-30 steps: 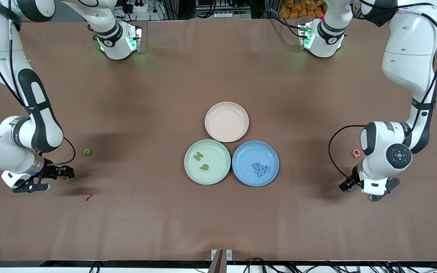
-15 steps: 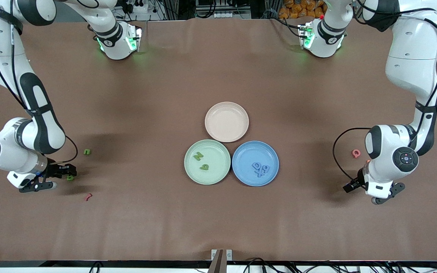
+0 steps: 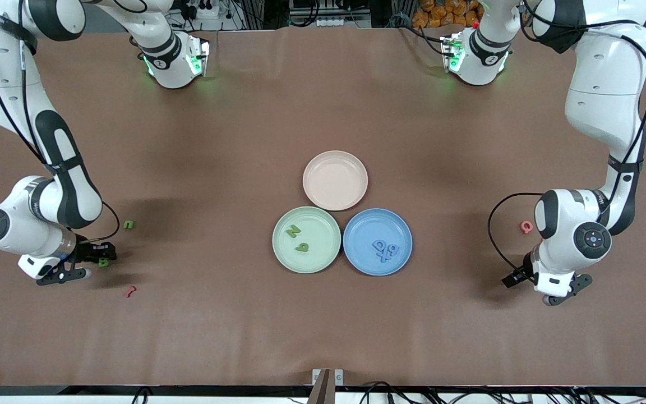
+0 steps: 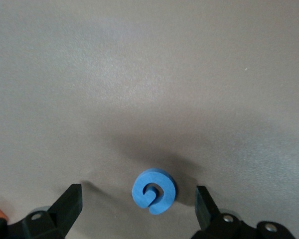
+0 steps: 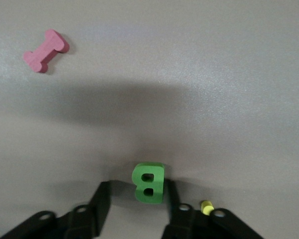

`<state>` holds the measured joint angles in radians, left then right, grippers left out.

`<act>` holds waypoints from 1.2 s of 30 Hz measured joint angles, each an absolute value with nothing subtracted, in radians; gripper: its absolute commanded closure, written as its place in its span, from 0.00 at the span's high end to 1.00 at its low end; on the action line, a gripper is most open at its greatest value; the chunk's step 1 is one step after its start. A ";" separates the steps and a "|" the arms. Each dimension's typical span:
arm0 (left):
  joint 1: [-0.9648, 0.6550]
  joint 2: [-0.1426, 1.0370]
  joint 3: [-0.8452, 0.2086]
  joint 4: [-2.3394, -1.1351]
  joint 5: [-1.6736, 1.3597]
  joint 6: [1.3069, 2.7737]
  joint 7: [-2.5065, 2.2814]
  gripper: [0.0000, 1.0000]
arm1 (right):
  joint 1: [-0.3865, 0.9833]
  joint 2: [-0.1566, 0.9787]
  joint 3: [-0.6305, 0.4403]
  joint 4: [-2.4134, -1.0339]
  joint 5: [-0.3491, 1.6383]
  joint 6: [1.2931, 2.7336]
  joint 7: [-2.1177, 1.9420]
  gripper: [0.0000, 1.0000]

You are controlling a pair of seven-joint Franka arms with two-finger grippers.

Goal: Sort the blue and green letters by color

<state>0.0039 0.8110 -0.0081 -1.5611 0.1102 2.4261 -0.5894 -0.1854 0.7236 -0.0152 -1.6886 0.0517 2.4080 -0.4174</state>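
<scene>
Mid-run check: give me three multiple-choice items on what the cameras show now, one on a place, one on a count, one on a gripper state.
1. Where does the green B lie?
A. In the green plate
B. On the table between the right gripper's fingers
C. In the pink plate

2. How many letters lie in the green plate?
A. Two
B. Four
C. None

3. How does the left gripper stand?
A. Shut on the blue G
B. Open, astride the blue G
C. Open over the blue plate

Answers:
1. B: the right wrist view shows it on the table with the right gripper around it.
2. A: the front view shows two green letters there, one of them an N.
3. B: the left wrist view shows both fingers clear of the piece.
</scene>
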 measured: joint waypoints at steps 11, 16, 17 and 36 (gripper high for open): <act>0.004 0.821 -0.010 -1.556 0.110 2.429 -0.589 1.00 | -0.178 0.724 -0.015 -1.686 0.030 2.408 -0.422 0.00; 0.004 0.821 -0.010 -1.556 0.110 2.429 -0.589 1.00 | -0.174 0.724 -0.015 -1.675 0.031 2.403 -0.421 0.00; 0.004 0.821 -0.010 -1.556 0.110 2.429 -0.589 1.00 | -0.174 0.724 -0.015 -1.668 0.031 2.395 -0.419 0.00; 0.004 0.821 -0.010 -1.556 0.110 2.429 -0.588 1.00 | -0.116 0.676 0.039 -1.466 0.033 2.064 -0.149 0.00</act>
<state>0.0037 0.8213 -0.0099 -1.5558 0.1102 2.4292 -0.5884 -0.1164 0.6762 0.0390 -1.4663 0.0326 2.0640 -0.1491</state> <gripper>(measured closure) 0.000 0.753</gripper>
